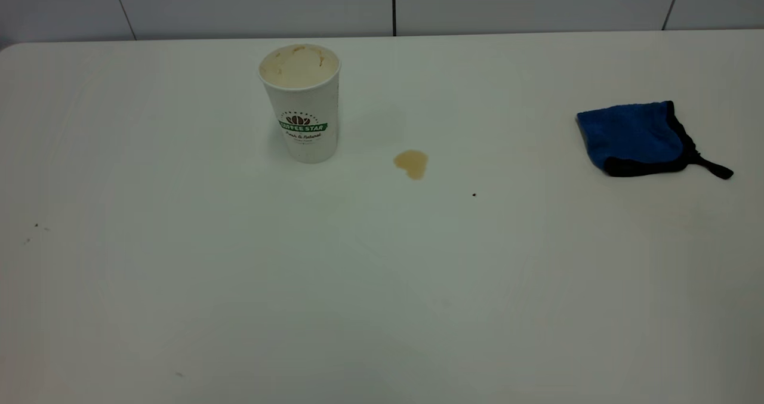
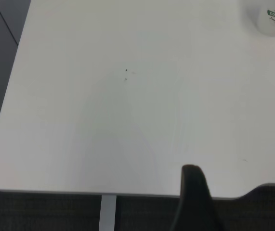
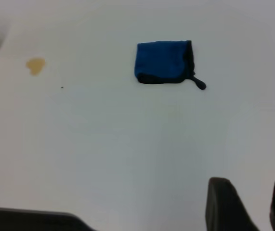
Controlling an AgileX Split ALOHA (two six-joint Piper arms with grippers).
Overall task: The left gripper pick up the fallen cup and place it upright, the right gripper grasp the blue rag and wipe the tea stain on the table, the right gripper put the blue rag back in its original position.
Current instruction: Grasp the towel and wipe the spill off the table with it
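Upright, the cup (image 1: 303,108) shows a tan-stained inside; right pincer (image 3: 257,204) released, left pincer's state unclear.

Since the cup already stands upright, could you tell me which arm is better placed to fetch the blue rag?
Probably the right arm: the blue rag lies on the table's right side, ahead of the open right claw; the left wrist view shows only the cup.
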